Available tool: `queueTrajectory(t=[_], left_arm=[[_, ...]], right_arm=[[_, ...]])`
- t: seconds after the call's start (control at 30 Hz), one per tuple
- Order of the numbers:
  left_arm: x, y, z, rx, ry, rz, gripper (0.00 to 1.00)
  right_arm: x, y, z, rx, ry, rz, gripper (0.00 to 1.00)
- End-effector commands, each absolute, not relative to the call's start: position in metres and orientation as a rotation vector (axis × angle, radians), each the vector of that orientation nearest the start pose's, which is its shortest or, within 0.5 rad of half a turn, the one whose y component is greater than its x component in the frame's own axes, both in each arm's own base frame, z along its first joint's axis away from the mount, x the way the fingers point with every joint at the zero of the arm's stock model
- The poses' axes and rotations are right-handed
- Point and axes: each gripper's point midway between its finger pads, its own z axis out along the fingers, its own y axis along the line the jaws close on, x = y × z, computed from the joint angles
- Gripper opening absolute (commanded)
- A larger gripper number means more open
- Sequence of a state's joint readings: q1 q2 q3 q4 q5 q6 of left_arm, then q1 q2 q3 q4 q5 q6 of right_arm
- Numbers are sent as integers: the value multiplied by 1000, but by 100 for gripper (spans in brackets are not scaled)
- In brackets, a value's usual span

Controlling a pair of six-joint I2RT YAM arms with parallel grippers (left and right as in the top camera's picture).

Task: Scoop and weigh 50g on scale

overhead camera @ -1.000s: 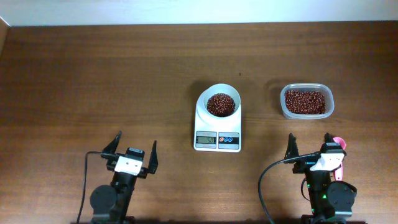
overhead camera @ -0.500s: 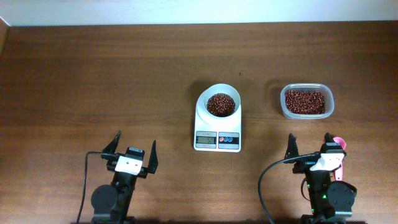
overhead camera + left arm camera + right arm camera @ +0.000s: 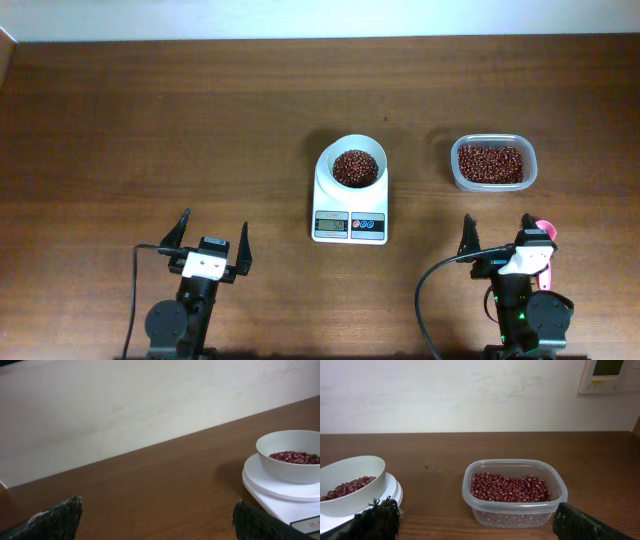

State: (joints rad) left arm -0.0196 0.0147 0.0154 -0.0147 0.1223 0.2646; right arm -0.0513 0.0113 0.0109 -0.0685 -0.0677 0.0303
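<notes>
overhead view: the small white digital kitchen scale point(image 3: 350, 205), with a grey display and red and blue buttons, is sitting near the middle of the dark brown wooden table point(image 3: 150, 110), its display end facing the arms. its round white bowl point(image 3: 372, 152) is resting on the platform. a heap of small dark red-brown beans point(image 3: 354, 167) is lying inside the bowl and covering its bottom. the display digits are too small to read.

to the robot's right of the scale, and apart from it, a clear plastic rounded-rectangular tub point(image 3: 493, 187) is standing on the table and holding a layer of loose beans point(image 3: 490, 163) of the same kind.

the right gripper point(image 3: 504, 226) is hovering at the near edge, in line with the tub. its jaws are spread wide and are gripping nothing. a bright pink object point(image 3: 544, 226) is showing just beside its outer finger; i cannot tell what it is or whether it is touching.

the left gripper point(image 3: 215, 222) is hovering at the near edge, well apart from the scale. its jaws are also gaping wide with nothing between them.

right wrist view: the tub is lying ahead between the dark fingertips, with a white wall panel point(image 3: 610, 375) hanging on the pale wall point(image 3: 445, 395) behind.
</notes>
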Motion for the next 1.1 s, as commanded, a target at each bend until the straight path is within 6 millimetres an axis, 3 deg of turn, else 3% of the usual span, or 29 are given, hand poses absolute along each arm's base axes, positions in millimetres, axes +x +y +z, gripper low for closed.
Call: queueTrajectory(t=[0.0,0.13,0.3,1.07], left_arm=[[245,-24,174,298,1551,94,99],[247,-5,174,84,1575,57,99],[246,-4,156,85,1652,61,99],[246,-4,155,85,1652,61,99]], right_arm=[[246,-1,157,27,1645,44,99],[246,-1,157,27,1645,44,99],[246,-1,157,27,1645,44,99],[246,-1,157,27,1645,44,99]])
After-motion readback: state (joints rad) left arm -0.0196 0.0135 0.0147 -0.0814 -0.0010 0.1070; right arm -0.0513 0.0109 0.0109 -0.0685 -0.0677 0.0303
